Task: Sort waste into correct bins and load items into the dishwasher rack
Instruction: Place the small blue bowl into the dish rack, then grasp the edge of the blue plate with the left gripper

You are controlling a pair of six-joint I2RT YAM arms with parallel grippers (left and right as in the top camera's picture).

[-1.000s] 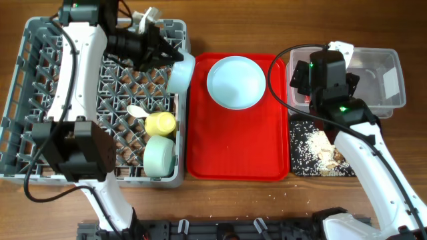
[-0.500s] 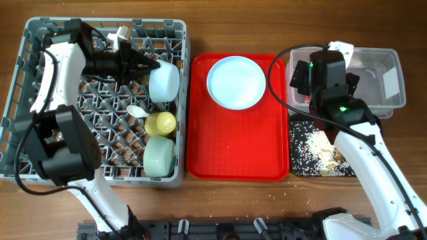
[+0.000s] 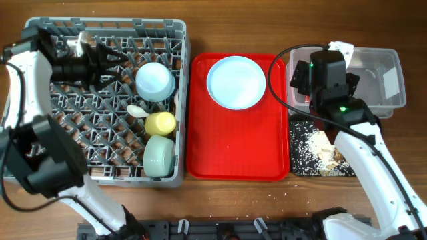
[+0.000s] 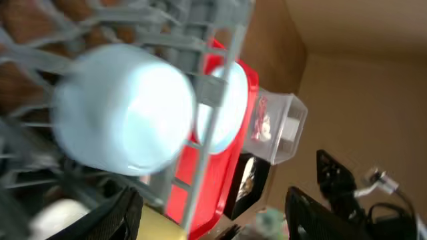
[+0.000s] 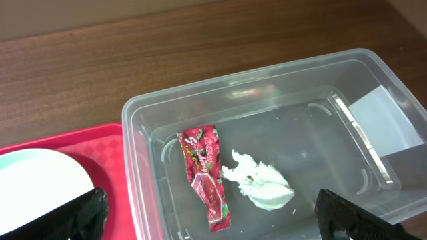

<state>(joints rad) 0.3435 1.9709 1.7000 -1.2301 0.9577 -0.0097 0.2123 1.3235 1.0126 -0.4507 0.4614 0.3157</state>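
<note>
My left gripper is open over the grey dishwasher rack, a little left of the pale bowl, which rests in the rack apart from the fingers. In the left wrist view the bowl lies ahead of the open left gripper. The yellow cup, mint-green bowl and white spoon sit in the rack too. The pale blue plate lies on the red tray. My right gripper hangs open and empty above the clear tub, which holds the red wrapper and the white tissue.
The black tray with rice-like crumbs and beige chunks lies in front of the clear tub. The red tray fills the gap between rack and bins. Bare wooden tabletop runs along the near edge.
The left gripper opened, let go of the pale bowl in the rack and drew back to the left. The right arm has not moved.
</note>
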